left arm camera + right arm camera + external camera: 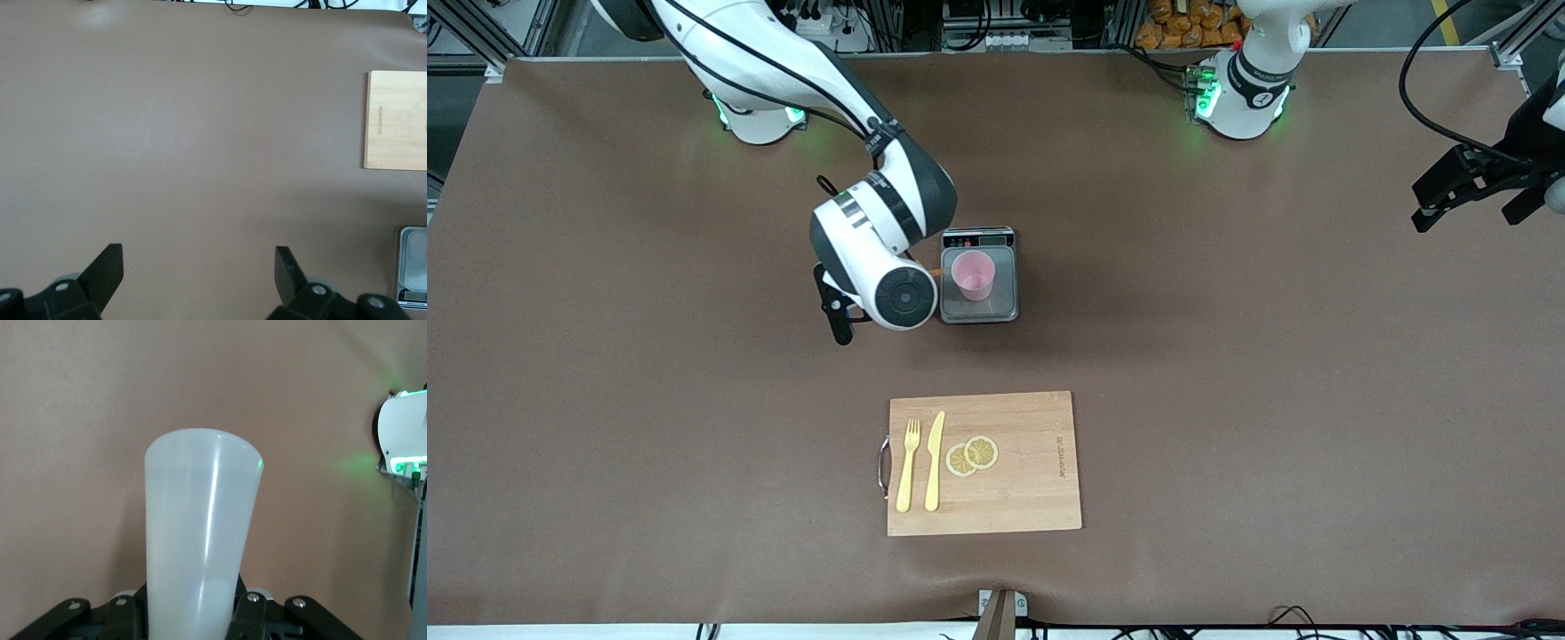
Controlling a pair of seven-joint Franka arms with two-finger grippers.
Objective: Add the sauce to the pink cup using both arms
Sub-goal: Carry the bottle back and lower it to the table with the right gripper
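Note:
The pink cup (pixel 972 274) stands upright on the grey scale (pixel 1005 307) in the middle of the table. My right gripper (pixel 193 607) is shut on the sauce bottle (pixel 200 540), whose translucent whitish body fills the right wrist view. In the front view the right wrist (pixel 885 267) hides the gripper and bottle. Only the orange nozzle tip (pixel 935 269) peeks out, just beside the cup's rim on the right arm's side. My left gripper (pixel 1467 213) is open and empty, up over the left arm's end of the table. It also shows in the left wrist view (pixel 199 260).
A wooden cutting board (pixel 1032 498) lies nearer the front camera than the scale. It carries a yellow fork (pixel 908 467), a yellow knife (pixel 935 462) and two lemon slices (pixel 972 455). The board's edge (pixel 397 120) and the scale's corner (pixel 413 267) show in the left wrist view.

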